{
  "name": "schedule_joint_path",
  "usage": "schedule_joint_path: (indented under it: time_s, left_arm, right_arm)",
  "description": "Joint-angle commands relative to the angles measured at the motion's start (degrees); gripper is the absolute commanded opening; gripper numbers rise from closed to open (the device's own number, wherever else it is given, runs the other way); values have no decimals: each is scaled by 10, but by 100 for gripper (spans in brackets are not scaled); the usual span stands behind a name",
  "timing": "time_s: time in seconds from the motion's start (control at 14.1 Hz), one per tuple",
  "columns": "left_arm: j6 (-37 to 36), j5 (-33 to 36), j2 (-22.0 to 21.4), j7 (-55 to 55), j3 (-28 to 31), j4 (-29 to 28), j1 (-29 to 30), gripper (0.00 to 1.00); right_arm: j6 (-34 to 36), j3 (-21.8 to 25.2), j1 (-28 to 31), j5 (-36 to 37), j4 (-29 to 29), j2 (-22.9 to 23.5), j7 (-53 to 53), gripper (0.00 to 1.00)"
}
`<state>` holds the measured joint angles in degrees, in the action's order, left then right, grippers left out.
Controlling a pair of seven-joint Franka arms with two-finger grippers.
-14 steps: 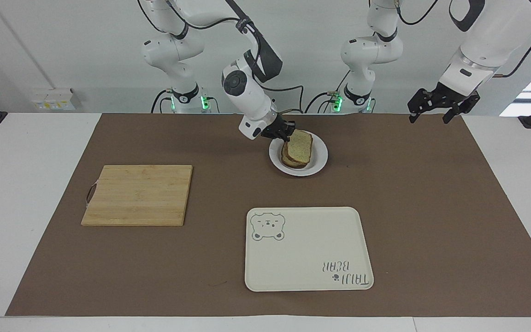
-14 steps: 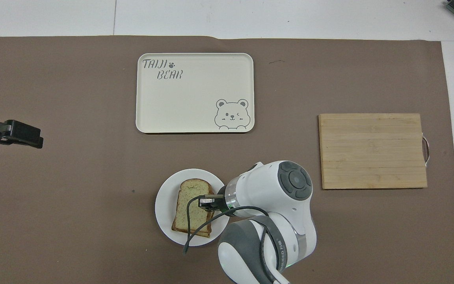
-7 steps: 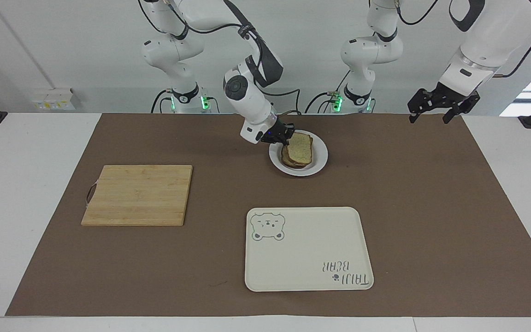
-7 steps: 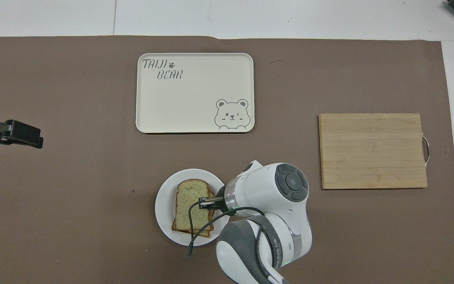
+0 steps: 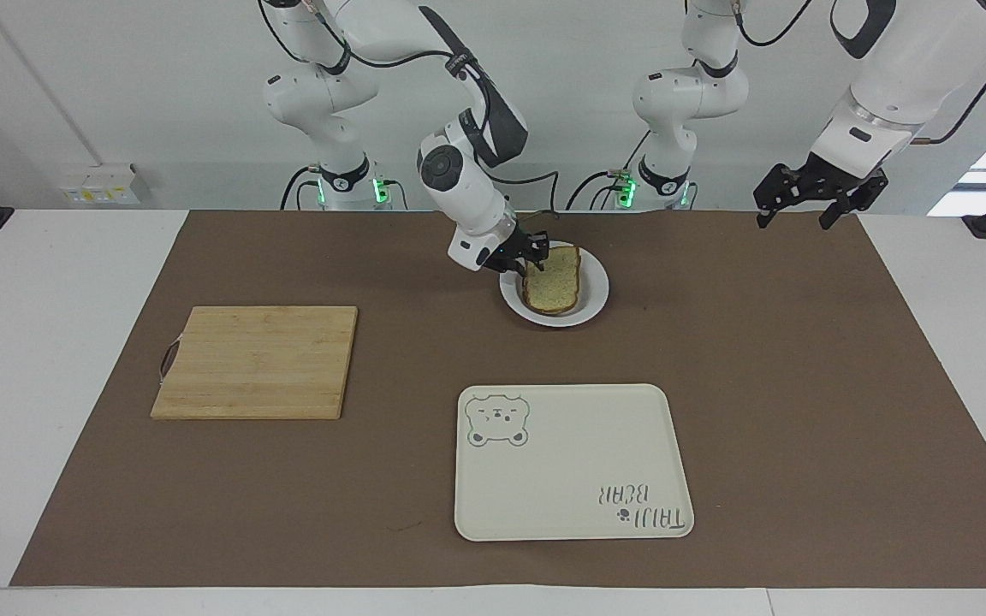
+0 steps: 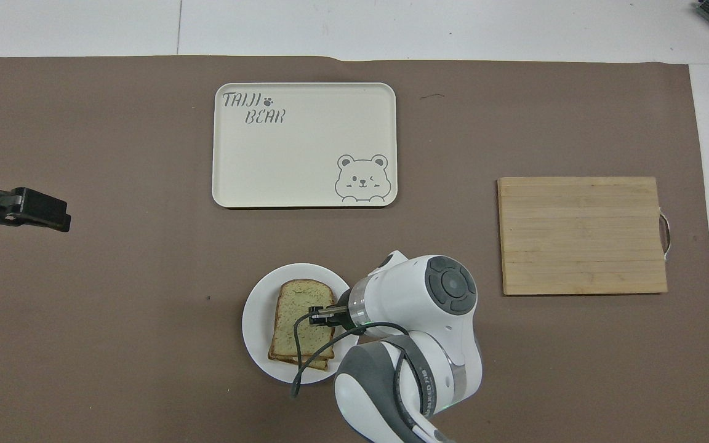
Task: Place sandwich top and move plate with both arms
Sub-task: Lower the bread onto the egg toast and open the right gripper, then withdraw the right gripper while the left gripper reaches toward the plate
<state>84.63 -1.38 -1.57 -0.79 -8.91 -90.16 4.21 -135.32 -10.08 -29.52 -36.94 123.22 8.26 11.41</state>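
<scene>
Lowered since a second ago, the sandwich top (image 5: 552,280) lies nearly flat on the stack on the plate (image 5: 593,301), right hand (image 5: 530,254) opening at its edge. Left hand (image 5: 810,199) waits, fingers apart. From overhead, the slice (image 6: 298,315) overhangs slightly; retreating carelessly could drag it askew.

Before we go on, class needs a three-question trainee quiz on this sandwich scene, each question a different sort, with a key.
1. True or false: the sandwich top lies on the cutting board.
2. Which gripper is at the plate? A) left gripper B) right gripper
3. Fill in: the tray lies ______ from the robots than the plate.

Key: 1 false, it lies on the plate's stack; 2 B, while the left arm waits over the mat's edge; 3 farther.
</scene>
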Motion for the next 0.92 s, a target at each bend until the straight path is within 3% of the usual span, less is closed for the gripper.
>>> schedule_joint_path:
  time_s: [0.0, 0.57, 0.85]
  left_arm:
    - [11, 3, -15, 3, -1, -16, 5, 100]
    - [11, -41, -20, 4, -4, -18, -3, 100]
    - [10, -90, -37, 9, -3, -61, 2, 100]
  right_arm:
    - [-7, 7, 6, -4, -14, 4, -16, 100]
    - [-6, 9, 96, 154, -18, -31, 1, 100]
    - [29, 9, 133, 243, -53, -42, 69, 100]
